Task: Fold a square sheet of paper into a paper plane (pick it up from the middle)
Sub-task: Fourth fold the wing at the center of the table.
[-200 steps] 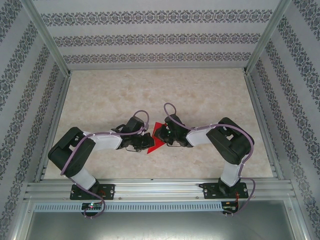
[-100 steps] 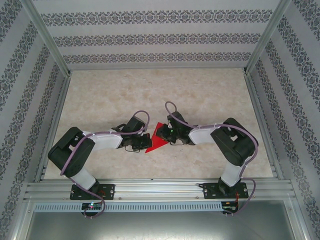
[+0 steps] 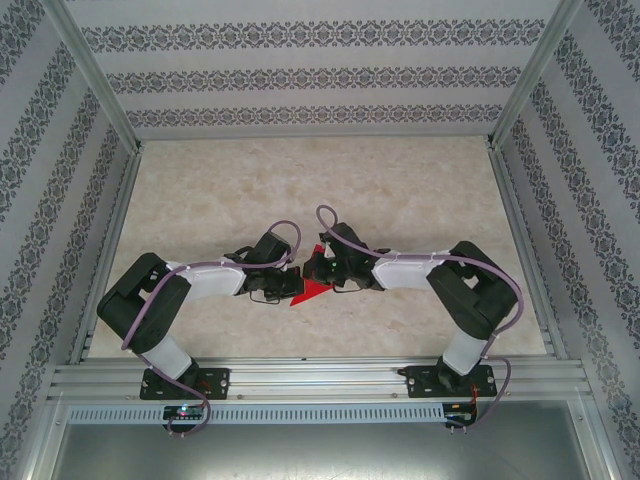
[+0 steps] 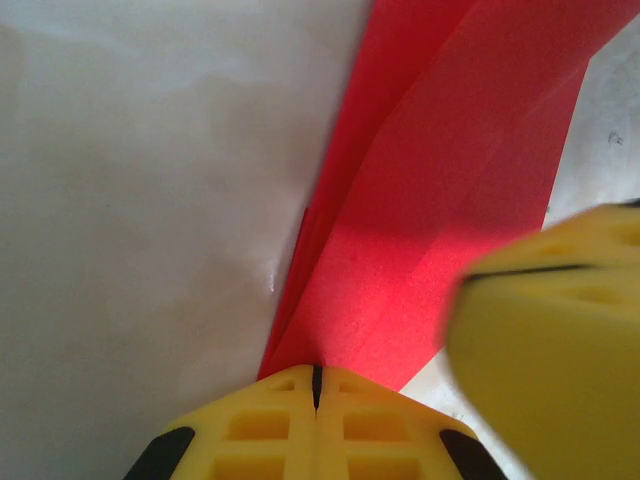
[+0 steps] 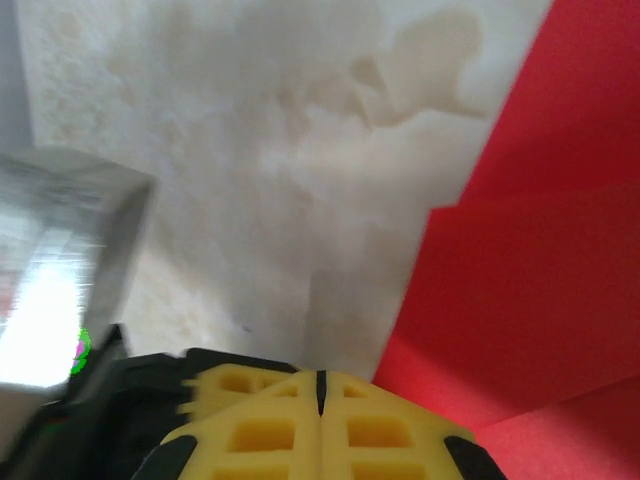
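Red paper point(image 3: 313, 291), already folded into layered triangular flaps, lies on the table point(image 3: 400, 190) near the middle, between my grippers. My left gripper point(image 4: 316, 382) is closed at its narrow end; I cannot tell if it pinches it. My right gripper point(image 5: 320, 386) is closed, empty, at its edge. There is no dart shape yet; I judge several folds remain.
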